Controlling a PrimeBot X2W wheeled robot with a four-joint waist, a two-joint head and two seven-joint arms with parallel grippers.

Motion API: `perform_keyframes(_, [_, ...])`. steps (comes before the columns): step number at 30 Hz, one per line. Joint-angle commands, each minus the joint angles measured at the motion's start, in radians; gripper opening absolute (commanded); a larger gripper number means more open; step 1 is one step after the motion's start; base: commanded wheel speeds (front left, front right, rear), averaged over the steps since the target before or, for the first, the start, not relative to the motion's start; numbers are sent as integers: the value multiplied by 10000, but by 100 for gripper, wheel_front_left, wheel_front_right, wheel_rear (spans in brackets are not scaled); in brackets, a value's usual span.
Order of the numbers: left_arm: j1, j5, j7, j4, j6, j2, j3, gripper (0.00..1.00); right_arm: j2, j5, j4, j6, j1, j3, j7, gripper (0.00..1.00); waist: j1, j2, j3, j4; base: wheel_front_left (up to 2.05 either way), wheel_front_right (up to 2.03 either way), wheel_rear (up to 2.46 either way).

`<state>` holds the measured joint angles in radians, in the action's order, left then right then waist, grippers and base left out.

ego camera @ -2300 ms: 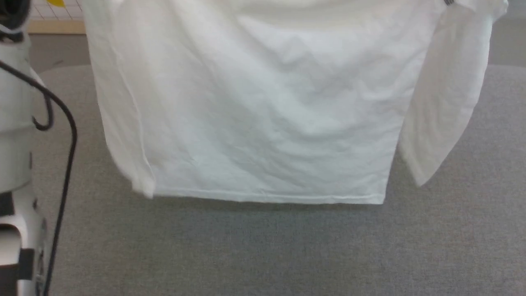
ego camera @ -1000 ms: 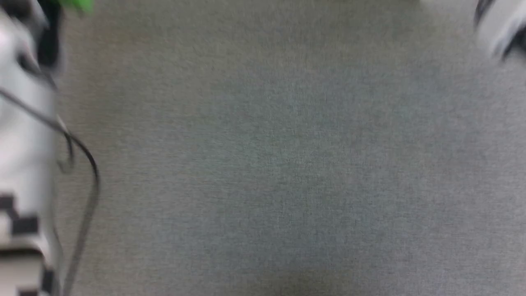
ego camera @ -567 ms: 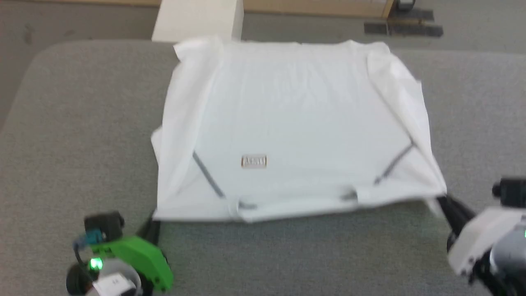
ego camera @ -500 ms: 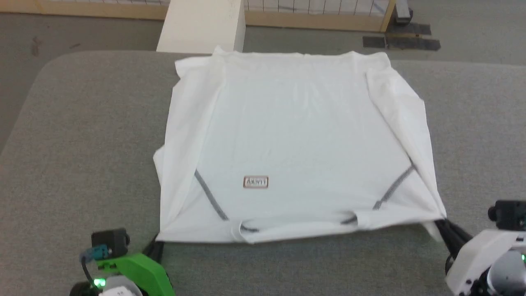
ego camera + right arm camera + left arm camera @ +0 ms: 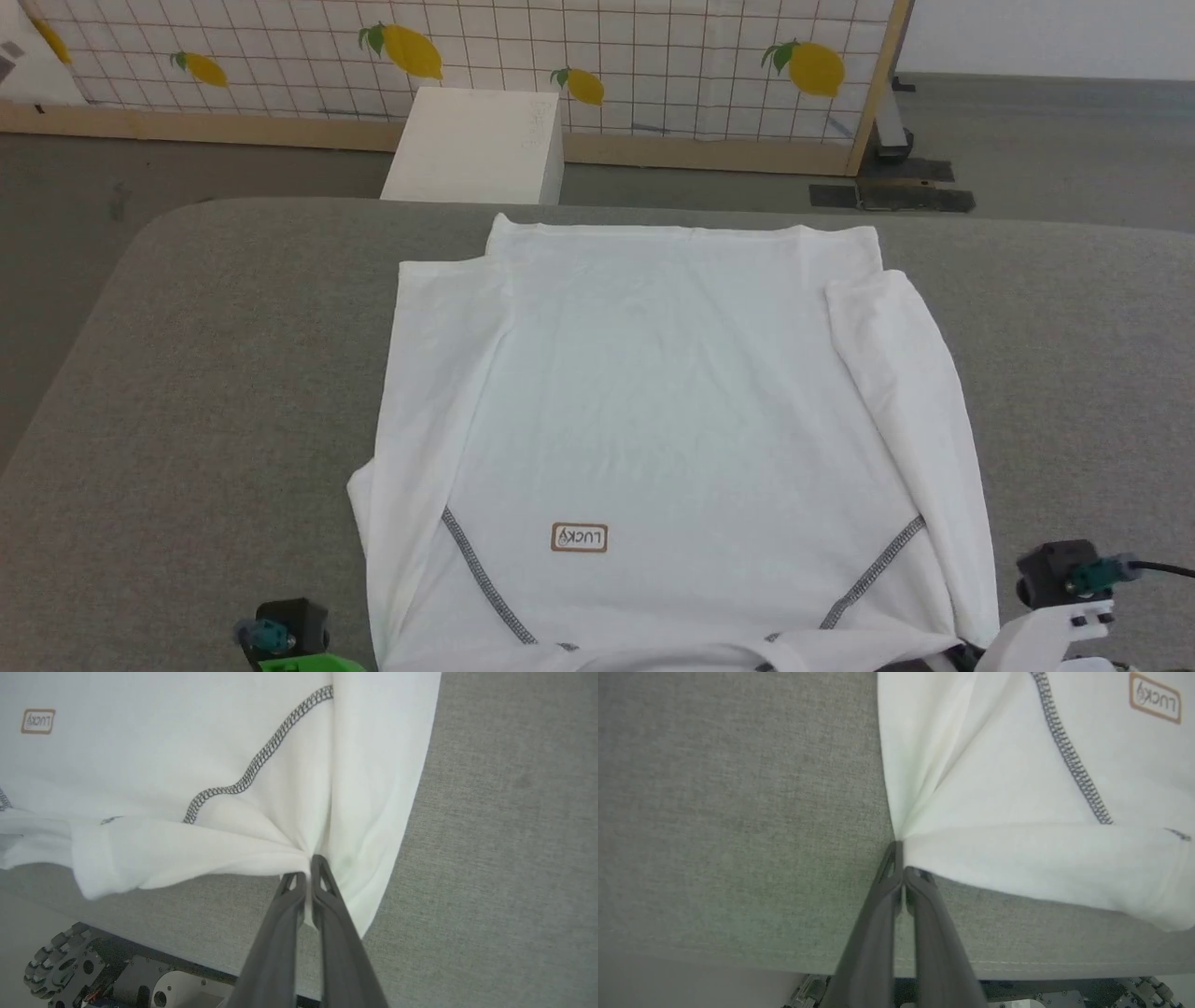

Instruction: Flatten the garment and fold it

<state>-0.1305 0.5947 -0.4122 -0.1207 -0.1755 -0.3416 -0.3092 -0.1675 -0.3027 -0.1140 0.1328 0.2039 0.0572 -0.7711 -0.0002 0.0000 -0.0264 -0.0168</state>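
We are pinching the garment (image 5: 1017,788) with our left gripper (image 5: 901,858), fingers pressing together at lower centre, right gripper (image 5: 308,870) clamping likewise

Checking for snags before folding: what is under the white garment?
The garment lies on the grey table, which shows all round it. Whatever is directly beneath the fabric is covered; no lump shows. The left gripper and right gripper pinch its near corners.

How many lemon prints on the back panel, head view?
5, left to right: edge lemon, second, third, fourth, fifth near the post. Others may be cropped.
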Motion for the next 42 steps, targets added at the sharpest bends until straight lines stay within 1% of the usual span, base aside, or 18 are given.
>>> perform_keyframes(1, [-54,79,-57,-139,-88,31,4,0,34,129,106,-21,-120,-151,-23,0,2,0,-38,20,0,0,0])
perform_keyframes(2, [19,117,-4,-119,-85,89,26,49,62,164,214,-21,-191,-254,31,0,2,0,-66,14,0,0,0])
perform_keyframes(3, [90,97,41,-114,-94,98,31,100,95,159,325,-21,-256,-331,98,15,2,0,-90,6,0,0,0])
perform_keyframes(4, [133,103,32,-119,-93,102,29,100,84,171,413,-21,-300,-402,127,76,2,0,-105,-2,0,0,0])
perform_keyframes(5, [182,130,21,-107,-93,103,48,100,79,158,497,-21,-346,-455,160,100,2,0,-124,-9,0,0,0])
perform_keyframes(10, [169,250,-77,169,-229,-117,318,100,-152,6,346,-21,-373,-361,152,100,2,0,-166,-25,0,0,0])
perform_keyframes(12, [49,286,-53,400,-469,-265,602,100,-195,-124,32,-21,-281,-119,64,100,2,0,-195,-24,0,0,0])
perform_keyframes(15, [-338,292,5,930,-1014,-537,1152,100,-206,-357,-684,-21,-72,339,-265,100,2,0,-211,6,0,0,0])
perform_keyframes(20, [-857,246,145,1891,-1639,-989,1953,100,-363,-590,-1804,-21,147,1326,-938,100,2,0,-247,-9,0,0,0])
perform_keyframes(22, [-836,169,556,2316,-1785,-1046,2295,100,-420,-593,-2187,-21,41,1827,-1084,100,2,0,-286,-17,0,0,0])
perform_keyframes(24, [-678,-74,1301,2650,-1829,-1089,2588,100,-446,-524,-2433,-21,-296,2303,-1082,100,2,0,-362,4,0,0,0])
perform_keyframes(25, [-522,-210,1869,2786,-1833,-1041,2759,100,-394,-521,-2499,-21,-585,2543,-1010,100,2,0,-409,16,0,0,0])
perform_keyframes(27, [-221,-506,3095,3016,-1764,-918,3008,100,-254,-553,-2474,-21,-1293,2860,-781,100,2,0,-553,67,0,0,0])
perform_keyframes(31, [397,-824,5577,3138,-1393,-481,3308,100,-191,-506,-1837,-21,-2941,2863,-271,100,2,0,-1043,128,0,0,0])
perform_keyframes(33, [700,-1040,6313,3065,-1132,-368,3246,100,-235,-292,-1259,-21,-3770,2713,-62,100,2,0,-1381,98,0,0,0])
perform_keyframes(35, [1009,-1349,6609,3042,-862,-271,3153,100,-296,31,-588,-21,-4643,2447,133,100,2,0,-1732,95,0,0,0])
perform_keyframes(38, [1415,-1719,6723,3142,-446,52,3087,100,-470,588,599,-21,-5809,1896,284,100,2,0,-2249,37,0,0,0])
perform_keyframes(42, [1946,-2501,6735,3545,180,714,3259,100,-577,1315,2337,-21,-7406,1574,410,100,2,0,-2968,-204,0,0,0])
